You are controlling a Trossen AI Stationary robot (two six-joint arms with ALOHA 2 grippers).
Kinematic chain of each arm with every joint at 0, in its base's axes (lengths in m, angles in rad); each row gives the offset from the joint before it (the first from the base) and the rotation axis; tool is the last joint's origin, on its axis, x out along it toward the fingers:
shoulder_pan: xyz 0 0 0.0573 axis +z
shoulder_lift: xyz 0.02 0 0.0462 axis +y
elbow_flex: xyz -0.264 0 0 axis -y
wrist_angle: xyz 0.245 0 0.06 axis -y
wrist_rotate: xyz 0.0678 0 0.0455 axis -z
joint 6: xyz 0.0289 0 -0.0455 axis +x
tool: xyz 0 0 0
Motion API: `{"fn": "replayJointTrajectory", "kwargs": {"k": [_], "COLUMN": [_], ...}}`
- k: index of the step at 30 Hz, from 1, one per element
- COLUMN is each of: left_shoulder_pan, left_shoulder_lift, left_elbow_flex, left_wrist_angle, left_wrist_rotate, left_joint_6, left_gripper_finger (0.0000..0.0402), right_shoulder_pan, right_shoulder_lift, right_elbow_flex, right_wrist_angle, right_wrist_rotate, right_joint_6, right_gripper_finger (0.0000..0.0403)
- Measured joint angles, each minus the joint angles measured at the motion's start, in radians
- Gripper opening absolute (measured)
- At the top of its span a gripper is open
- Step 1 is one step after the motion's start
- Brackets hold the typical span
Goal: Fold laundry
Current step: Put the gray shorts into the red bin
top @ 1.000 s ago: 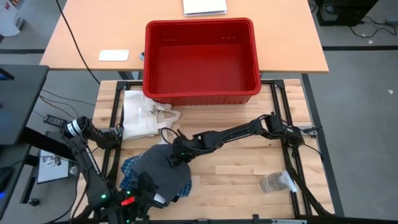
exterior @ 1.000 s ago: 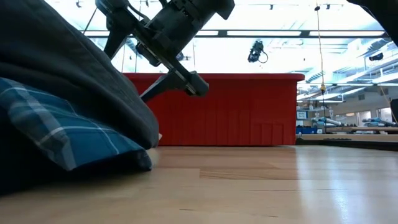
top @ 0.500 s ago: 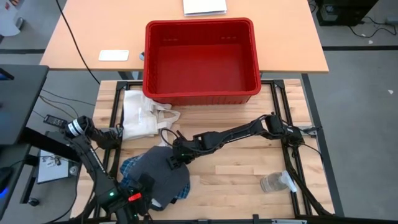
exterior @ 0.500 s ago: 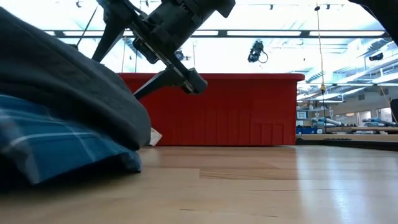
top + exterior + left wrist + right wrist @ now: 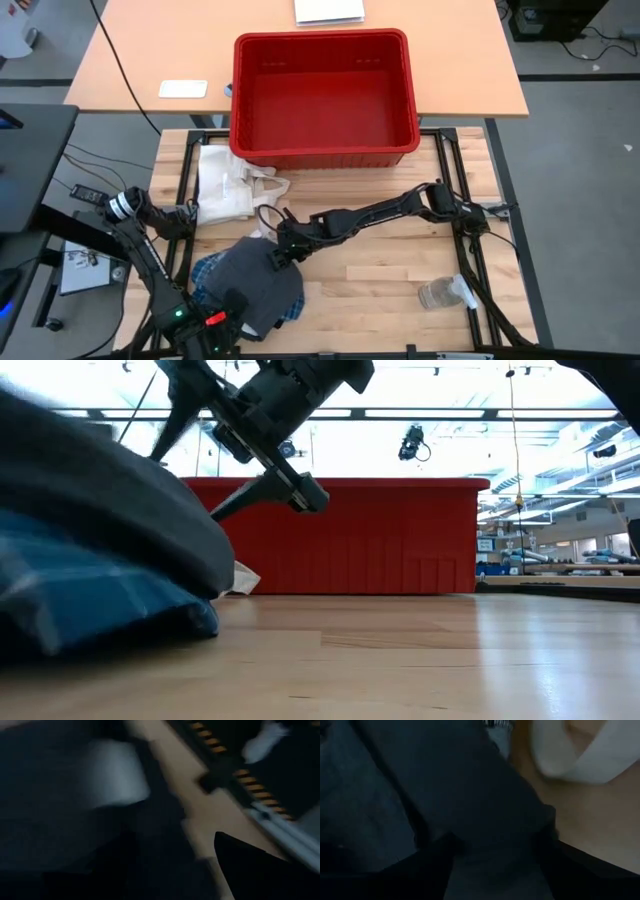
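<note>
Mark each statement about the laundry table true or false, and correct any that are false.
1. The red bin is empty. True.
2. The dark grey garment lies on top of the blue plaid shirt. True.
3. The cream tote bag sits inside the bin. False: it lies on the table beside the bin's front left corner.
4. The right gripper is at the dark garment's far edge. True.
5. A clear plastic bottle stands upright next to the tote bag. False: it lies on its side near the table's right front edge, far from the bag.
</note>
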Motion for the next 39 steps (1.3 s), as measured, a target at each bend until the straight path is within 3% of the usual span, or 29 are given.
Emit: {"fn": "replayJointTrajectory", "kwargs": {"k": [12, 21, 26, 33, 36, 39], "left_shoulder_pan": [-0.014, -0.019, -0.028, -0.051, -0.050, -0.053], "left_shoulder_lift": [0.122, 0.096, 0.092, 0.090, 0.090, 0.090], "left_elbow_flex": [0.002, 0.005, 0.067, 0.154, 0.165, 0.166], "left_wrist_angle": [-0.071, -0.350, -0.513, -0.534, -0.538, -0.522], "left_wrist_rotate": [-0.173, -0.334, -0.447, -0.613, -0.596, -0.488], "left_joint_6": [-0.075, -0.240, -0.335, -0.331, -0.356, -0.365], "left_gripper_finger": [0.0284, 0.0275, 0.0256, 0.0233, 0.0228, 0.0221], "right_shoulder_pan": [-0.026, -0.028, -0.027, -0.025, -0.025, -0.023], "right_shoulder_lift": [0.000, 0.000, 0.000, 0.000, 0.000, 0.000], "right_elbow_flex": [-0.001, -0.002, -0.002, -0.002, -0.002, -0.002], "right_wrist_angle": [0.043, 0.043, 0.044, 0.054, 0.054, 0.056], "right_wrist_rotate": [-0.024, -0.089, -0.132, -0.162, -0.162, -0.161], "right_joint_6": [0.054, 0.062, 0.063, 0.059, 0.056, 0.056], "right_gripper_finger": [0.0283, 0.0283, 0.0283, 0.0283, 0.0283, 0.0283]}}
